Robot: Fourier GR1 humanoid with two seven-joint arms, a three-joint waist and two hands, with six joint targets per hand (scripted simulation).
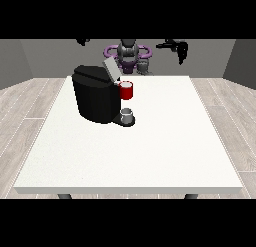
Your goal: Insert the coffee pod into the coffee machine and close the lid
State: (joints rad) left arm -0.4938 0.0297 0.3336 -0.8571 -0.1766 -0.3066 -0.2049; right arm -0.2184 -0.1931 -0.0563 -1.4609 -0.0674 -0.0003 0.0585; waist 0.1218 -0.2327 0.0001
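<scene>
hand at the view's right (181,50): raised, fingers can't be told
lid (110,68): left open
coffee pod (126,90): seated, apparently

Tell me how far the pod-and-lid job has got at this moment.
Done: the pod is seated, apparently. The coffee machine has its lid raised. A pod appears to be in it. In hand: nothing; the hand at the view's right and the hand at the view's left hang high, away from the machine. Left: closing the lid.
</scene>
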